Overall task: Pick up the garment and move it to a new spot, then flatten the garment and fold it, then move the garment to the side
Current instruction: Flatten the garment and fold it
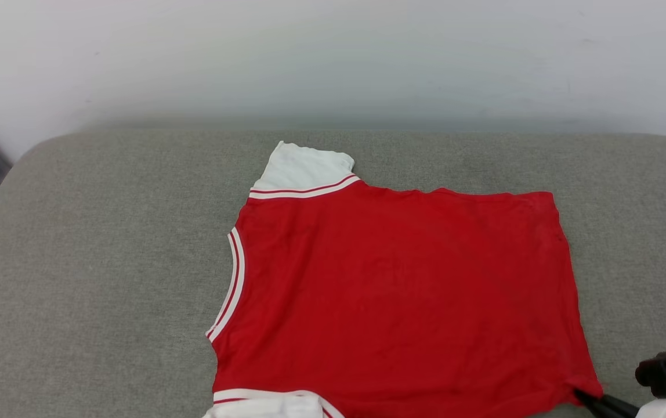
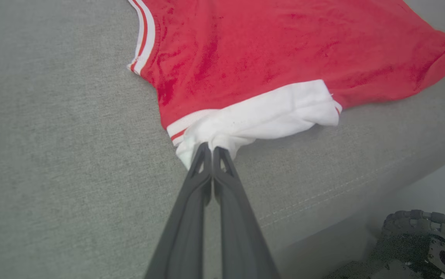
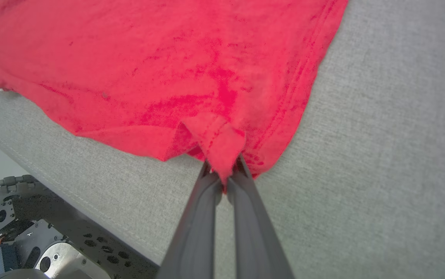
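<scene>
While left gripper (image 2: 211, 151) pinches the shirt (image 1: 402, 290) by its white sleeve and right gripper (image 3: 224, 172) by the hem corner, draw both evenly, holding cloth taut.

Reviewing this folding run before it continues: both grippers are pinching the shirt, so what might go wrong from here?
The left gripper grips only a small bunch of the garment at its white sleeve; it may slip free. The right gripper pinches just a hem corner; uneven pulling could bunch the flat fabric.
</scene>
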